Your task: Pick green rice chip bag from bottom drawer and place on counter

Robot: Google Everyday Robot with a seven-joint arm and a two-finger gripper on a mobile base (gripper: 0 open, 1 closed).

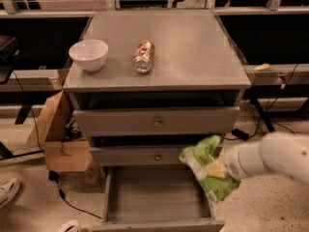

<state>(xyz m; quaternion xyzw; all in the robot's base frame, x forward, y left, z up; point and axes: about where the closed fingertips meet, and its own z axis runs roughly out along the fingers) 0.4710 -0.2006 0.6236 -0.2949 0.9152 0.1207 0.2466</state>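
The green rice chip bag is light green with white patches and hangs in the air over the right side of the open bottom drawer. My gripper comes in from the right on a white arm and is shut on the bag. The bag is level with the middle drawer front, above the drawer's grey floor. The counter is the broad grey top of the cabinet, well above the bag.
A white bowl and a shiny metal can on its side sit on the left half of the counter. A cardboard box stands left of the cabinet. Cables and a shoe lie on the floor.
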